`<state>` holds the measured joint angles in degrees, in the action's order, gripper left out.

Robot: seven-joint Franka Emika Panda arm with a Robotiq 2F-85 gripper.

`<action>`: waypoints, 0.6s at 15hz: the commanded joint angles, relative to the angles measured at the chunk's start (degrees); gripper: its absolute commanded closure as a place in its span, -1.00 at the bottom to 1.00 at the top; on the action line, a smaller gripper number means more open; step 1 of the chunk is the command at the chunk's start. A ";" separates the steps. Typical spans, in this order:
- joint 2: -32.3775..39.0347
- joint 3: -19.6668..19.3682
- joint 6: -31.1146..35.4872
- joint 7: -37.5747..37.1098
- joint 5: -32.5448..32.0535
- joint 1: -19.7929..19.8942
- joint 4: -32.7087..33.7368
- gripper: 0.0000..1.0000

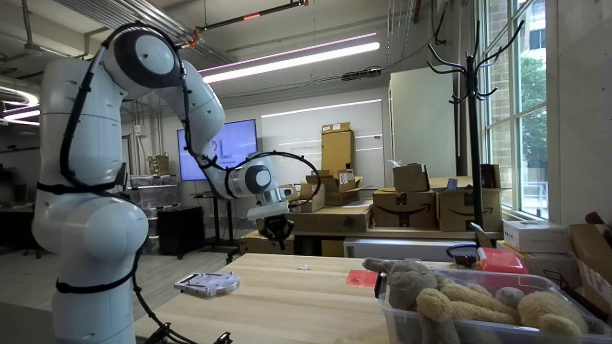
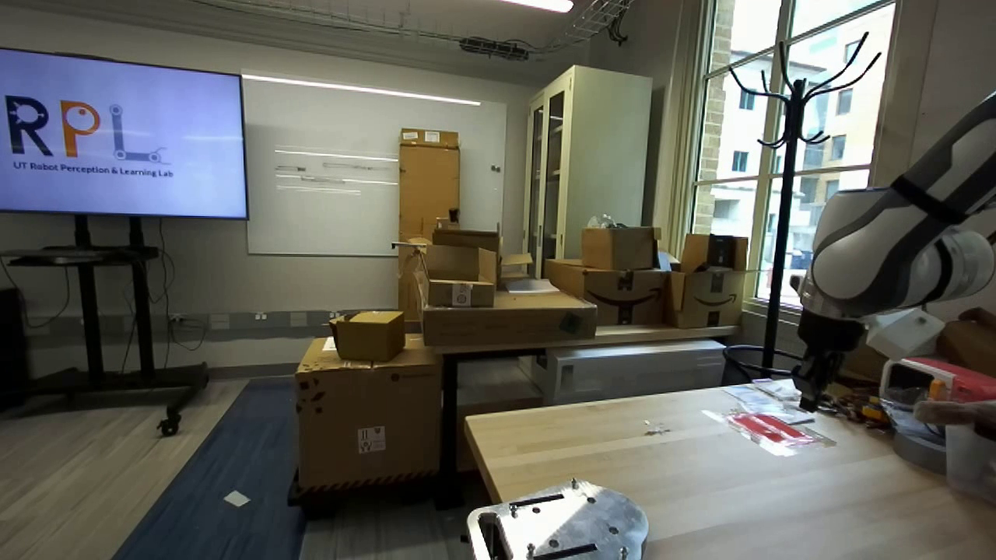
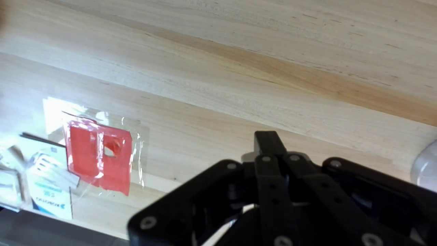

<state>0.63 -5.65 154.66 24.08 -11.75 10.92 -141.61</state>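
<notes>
My black gripper (image 3: 268,138) is shut, its fingertips pressed together with nothing between them. It hangs above the wooden tabletop (image 3: 211,85), touching nothing, and it also shows in both exterior views (image 1: 281,241) (image 2: 811,397). Nearest to it in the wrist view, off to the left, lies a red sheet in clear wrapping (image 3: 116,174). Printed packets (image 3: 51,194) lie beside that wrapping, near a table edge. At the right border of the wrist view the rounded edge of a clear object (image 3: 425,167) is partly cut off.
A clear bin (image 1: 411,329) full of plush toys (image 1: 483,306) stands on the table. A flat metal plate (image 1: 208,283) (image 2: 580,521) sits at another table edge. Cardboard boxes (image 1: 404,209) and a black coat rack (image 1: 473,143) stand behind; a red-and-white box (image 1: 501,260) is near the bin.
</notes>
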 commanded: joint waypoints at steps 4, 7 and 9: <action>-20.76 -0.94 -9.00 2.97 0.33 -4.20 -7.04 1.00; -25.87 -0.93 -12.65 3.37 0.36 -6.57 -7.14 1.00; -27.55 -0.73 -14.64 3.81 0.74 -8.67 -7.11 1.00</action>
<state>-23.00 -5.93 143.40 25.62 -11.67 5.14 -147.77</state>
